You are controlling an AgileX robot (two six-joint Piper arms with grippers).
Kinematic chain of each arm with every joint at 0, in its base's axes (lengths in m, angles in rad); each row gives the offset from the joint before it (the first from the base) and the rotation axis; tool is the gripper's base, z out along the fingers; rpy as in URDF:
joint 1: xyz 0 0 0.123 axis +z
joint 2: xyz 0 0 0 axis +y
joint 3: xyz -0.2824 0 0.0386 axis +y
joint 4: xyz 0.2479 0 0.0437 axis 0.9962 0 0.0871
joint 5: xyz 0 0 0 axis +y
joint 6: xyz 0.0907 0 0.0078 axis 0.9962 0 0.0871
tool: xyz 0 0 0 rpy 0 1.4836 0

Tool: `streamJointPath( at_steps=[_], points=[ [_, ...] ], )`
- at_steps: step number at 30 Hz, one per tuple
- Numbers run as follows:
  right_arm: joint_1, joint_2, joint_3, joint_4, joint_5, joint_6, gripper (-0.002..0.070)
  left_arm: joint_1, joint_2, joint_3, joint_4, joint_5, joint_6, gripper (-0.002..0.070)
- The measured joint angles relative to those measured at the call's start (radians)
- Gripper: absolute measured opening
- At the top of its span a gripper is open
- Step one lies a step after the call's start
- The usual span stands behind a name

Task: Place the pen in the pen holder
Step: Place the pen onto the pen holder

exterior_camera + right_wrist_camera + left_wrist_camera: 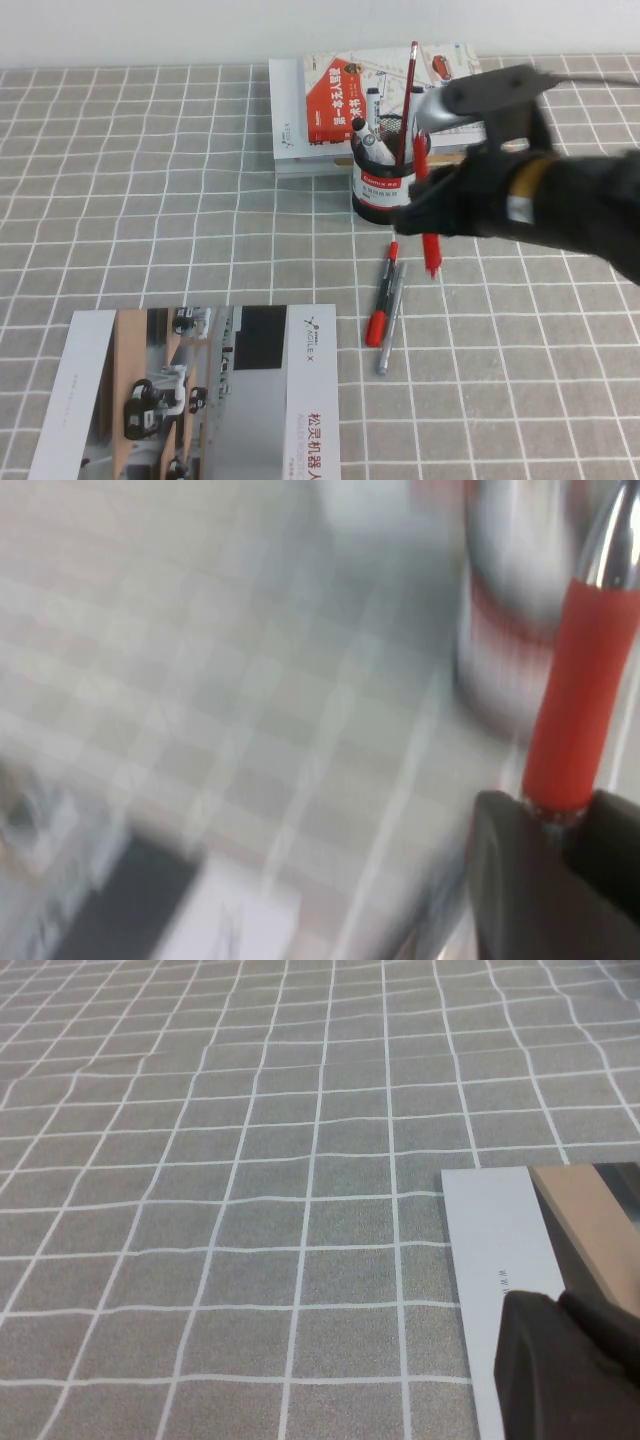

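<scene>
My right gripper (432,207) is shut on the red pen (431,250) and holds it nearly upright in the air, just right of the pen holder (383,186). The pen's lower end hangs above the table. The holder is a black mesh cup with a red-and-white label, holding several markers and a long red pencil. In the right wrist view the pen (578,690) sticks out from between the fingers (510,880), with the holder (505,630) blurred behind. My left gripper (562,1305) is out of the high view; it hovers shut and empty over a booklet's corner.
A black-barrelled pen with red cap (380,305) and a grey pen (391,325) lie on the checked cloth in front of the holder. A stack of books (325,110) sits behind the holder. A large booklet (200,395) lies at the front left.
</scene>
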Motion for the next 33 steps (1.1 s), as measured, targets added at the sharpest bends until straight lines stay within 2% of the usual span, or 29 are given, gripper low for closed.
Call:
streamJointPath(
  at_steps=[2, 5, 10, 14, 21, 27, 30, 33],
  points=[
    [-0.027, -0.092, 0.117, -0.101, -0.229, 0.000, 0.0062, 0.000, 0.000, 0.000, 0.000, 0.000, 0.000, -0.0003],
    [-0.095, -0.145, 0.203, -0.171, -0.472, 0.000, 0.0062, 0.000, 0.000, 0.000, 0.000, 0.000, 0.000, -0.0003],
    [-0.212, -0.075, 0.210, -0.126, -0.780, 0.000, 0.0062, 0.000, 0.000, 0.000, 0.000, 0.000, 0.000, -0.0003],
    [-0.251, 0.059, 0.142, -0.097, -0.974, 0.000, 0.0062, 0.000, 0.000, 0.000, 0.000, 0.000, 0.000, -0.0003],
    [-0.253, 0.315, -0.064, -0.093, -1.005, -0.029, 0.0062, 0.000, 0.000, 0.000, 0.000, 0.000, 0.000, -0.0003],
    [-0.253, 0.453, -0.189, -0.117, -0.914, -0.034, 0.0064, 0.000, 0.000, 0.000, 0.000, 0.000, 0.000, -0.0003],
    [-0.253, 0.481, -0.213, -0.131, -0.871, -0.062, 0.0104, 0.000, 0.000, 0.000, 0.000, 0.000, 0.000, -0.0003],
    [-0.253, 0.491, -0.217, -0.112, -0.851, -0.109, 0.0205, 0.000, 0.000, 0.000, 0.000, 0.000, 0.000, -0.0003]
  ],
)
